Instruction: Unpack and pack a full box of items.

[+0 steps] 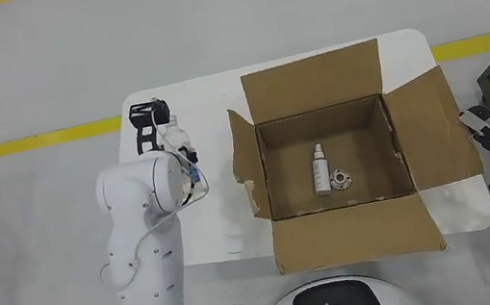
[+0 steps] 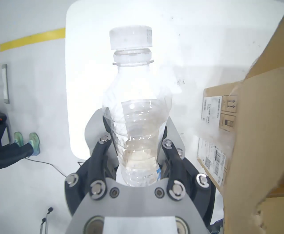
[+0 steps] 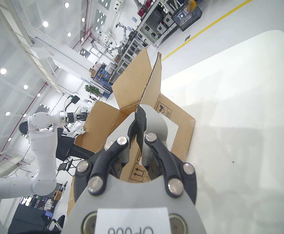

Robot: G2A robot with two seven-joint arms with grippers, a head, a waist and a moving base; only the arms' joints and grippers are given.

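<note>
The open cardboard box sits on the right half of the white bench. On its floor lie a small white spray bottle and, just beside it, a small round part. Left of the box, over the bench, the left claw pinches a clear water bottle by its lower body. The right claw is shut on the edge of the box's right flap.

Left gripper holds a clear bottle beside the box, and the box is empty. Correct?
No. The box is not empty: the top view shows a spray bottle and a small round part inside. The left gripper does hold the clear bottle beside it.
</note>
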